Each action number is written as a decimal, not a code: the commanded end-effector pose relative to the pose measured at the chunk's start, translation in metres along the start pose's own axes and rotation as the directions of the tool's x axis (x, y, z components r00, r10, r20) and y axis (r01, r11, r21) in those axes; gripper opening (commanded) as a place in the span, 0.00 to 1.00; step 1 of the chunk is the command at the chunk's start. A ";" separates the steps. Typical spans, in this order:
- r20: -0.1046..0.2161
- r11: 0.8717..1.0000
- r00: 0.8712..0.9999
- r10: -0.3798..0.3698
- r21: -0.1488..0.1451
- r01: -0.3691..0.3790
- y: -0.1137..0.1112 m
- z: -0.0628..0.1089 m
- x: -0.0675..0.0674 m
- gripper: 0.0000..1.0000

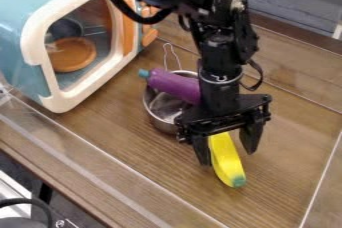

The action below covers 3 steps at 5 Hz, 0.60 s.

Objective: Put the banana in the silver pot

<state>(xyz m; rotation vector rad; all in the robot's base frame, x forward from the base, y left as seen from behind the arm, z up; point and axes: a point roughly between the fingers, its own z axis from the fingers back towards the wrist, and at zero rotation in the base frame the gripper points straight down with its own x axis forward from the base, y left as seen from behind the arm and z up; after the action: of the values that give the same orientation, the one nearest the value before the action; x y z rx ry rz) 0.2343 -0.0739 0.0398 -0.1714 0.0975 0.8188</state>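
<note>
Open tool (pixel 229 158) — astride yellow banana (pixel 227 160).

Even, moderately bright light is falling on the table (pixel 127 150). The silver pot (pixel 159 117) is showing small glints. The black arm (pixel 218 42) is losing detail in darkness, and fine edges are looking soft.

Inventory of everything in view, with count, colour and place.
Banana: 1, yellow with green tip, on the counter under the claw
Pot: 1, silver, left of the arm in the picture
Eggplant: 1, purple, in the pot
Toy appliance: 1, light blue with white door frame, upper left
Round item: 1, orange-brown, inside the appliance
Counter: 1, brown wood, under everything
Cables: at least 2, black, top and lower left
Claw: 1, black, open over the banana
</note>
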 end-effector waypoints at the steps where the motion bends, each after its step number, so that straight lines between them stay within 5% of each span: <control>1: 0.008 1.000 1.000 -0.009 -0.020 0.009 -0.006 0.002 -0.002 1.00; 3: 0.010 1.000 1.000 -0.005 -0.020 0.005 -0.007 -0.003 -0.001 1.00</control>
<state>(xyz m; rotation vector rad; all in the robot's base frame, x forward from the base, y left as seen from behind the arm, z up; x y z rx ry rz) 0.2364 -0.0770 0.0338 -0.1722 0.0935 0.8272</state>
